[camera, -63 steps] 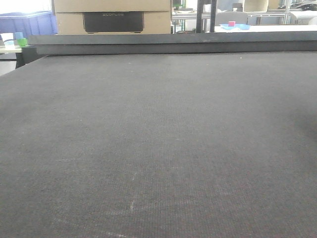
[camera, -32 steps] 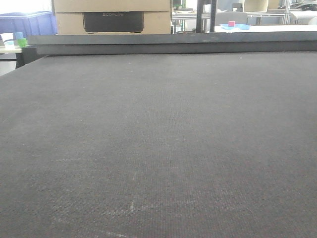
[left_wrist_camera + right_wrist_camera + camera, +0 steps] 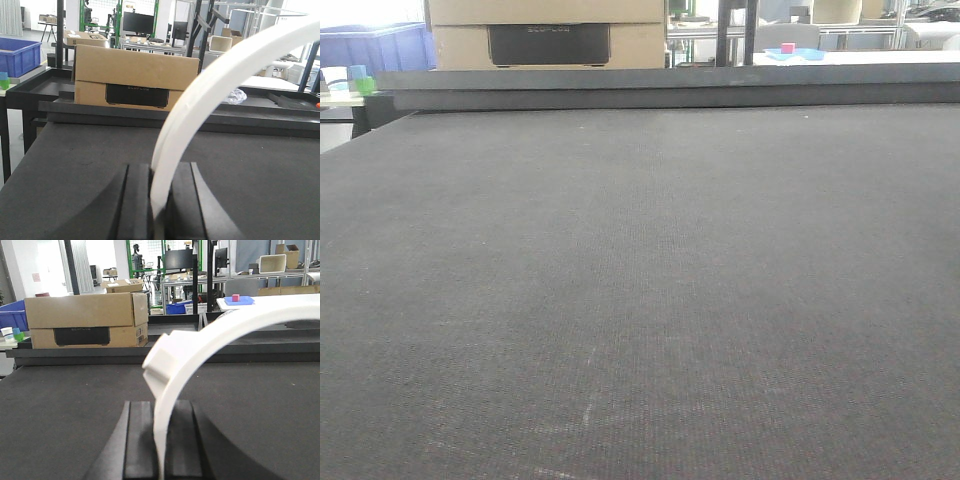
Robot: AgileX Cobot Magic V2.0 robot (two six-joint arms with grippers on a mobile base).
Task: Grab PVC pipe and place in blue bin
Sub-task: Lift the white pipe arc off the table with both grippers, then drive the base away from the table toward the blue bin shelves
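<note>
- The left gripper (image 3: 159, 212) has its two dark fingers clamped on the white pipe (image 3: 197, 100), at the bottom middle of the frame.
- This pipe bends up to the upper right and is cut off there.
- The right gripper (image 3: 161, 450) is likewise closed on a white pipe (image 3: 200, 342), whose far end leaves the right edge.
- I cannot tell whether both hold one piece.
- The blue bin (image 3: 19, 55) at the upper left is partly cut off.

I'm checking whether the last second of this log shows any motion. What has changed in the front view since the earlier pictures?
Nothing visibly changed. In the front view the table, the cardboard box and the blue bin stand as before, and no arm shows there. The pipe appears only in the wrist views, which exist only now, so the grips cannot be compared.
</note>
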